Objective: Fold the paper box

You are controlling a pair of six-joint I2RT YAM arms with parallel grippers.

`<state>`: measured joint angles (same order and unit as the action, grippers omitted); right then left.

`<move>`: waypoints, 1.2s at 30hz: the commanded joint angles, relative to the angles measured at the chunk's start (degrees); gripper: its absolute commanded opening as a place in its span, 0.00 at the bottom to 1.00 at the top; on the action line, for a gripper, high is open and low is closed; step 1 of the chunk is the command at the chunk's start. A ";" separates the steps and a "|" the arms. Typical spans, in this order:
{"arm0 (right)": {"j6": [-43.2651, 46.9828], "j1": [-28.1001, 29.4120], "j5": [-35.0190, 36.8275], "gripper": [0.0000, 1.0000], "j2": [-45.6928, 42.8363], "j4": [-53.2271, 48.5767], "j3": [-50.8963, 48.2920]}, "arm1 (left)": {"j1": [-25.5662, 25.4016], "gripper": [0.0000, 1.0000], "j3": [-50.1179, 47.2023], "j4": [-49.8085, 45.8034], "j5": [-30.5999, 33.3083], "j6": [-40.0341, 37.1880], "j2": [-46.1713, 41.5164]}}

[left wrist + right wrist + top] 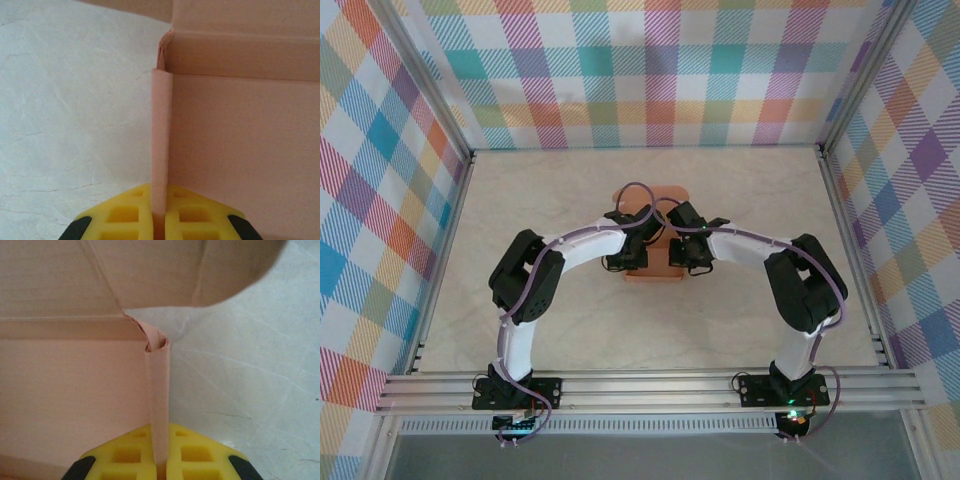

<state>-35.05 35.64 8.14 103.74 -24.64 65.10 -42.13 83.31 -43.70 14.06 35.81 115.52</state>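
Pale marbled bench inside plaid walls carries the paper box at its middle, between the wrists. Nearest, the left gripper is pressed together on the doubled-over left side wall, and the right gripper pinches the right side wall likewise. Both sides and the back wall stand upright. Beyond, the lid flap hangs open, so I judge the fold past halfway, with closing left.
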 commanded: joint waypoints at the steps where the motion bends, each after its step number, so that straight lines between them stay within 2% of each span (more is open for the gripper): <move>1: -3.18 0.93 -2.49 0.00 1.10 1.64 2.29 | -1.35 0.00 1.94 -3.26 5.67 2.87 3.18; 4: -3.18 0.91 -2.80 0.00 1.02 2.09 2.31 | -1.35 0.00 0.93 -1.39 4.08 2.86 2.21; 7: -3.13 0.45 -2.78 0.00 0.85 1.95 2.25 | -1.33 0.18 -0.51 1.89 0.26 2.98 0.54; 11: -2.94 -0.13 -2.87 0.00 0.76 1.97 1.79 | -1.20 0.25 -1.51 4.92 -2.67 3.23 -2.03; 22: -2.35 -0.48 -2.60 0.00 0.58 1.74 1.70 | -1.11 0.34 -0.98 4.22 1.73 3.65 -6.15; 24: -2.31 -0.57 -2.69 0.00 0.77 1.72 1.70 | -1.01 0.38 -1.98 4.42 2.22 3.48 -6.84; 29: -2.22 -0.64 -2.78 0.07 1.03 1.68 2.13 | -0.52 0.44 -3.84 4.42 2.07 3.68 -6.30; 33: -1.98 -0.76 -1.93 0.24 0.30 1.62 1.97 | -0.22 0.45 -5.48 5.59 1.05 4.11 -5.99; 36: -1.69 -0.79 -1.81 0.32 -0.60 2.00 1.70 | -0.06 0.45 -6.12 6.63 0.44 4.37 -6.28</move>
<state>-36.93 35.16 6.42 104.53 -23.16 65.80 -42.61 78.26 -38.24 15.20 39.44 110.43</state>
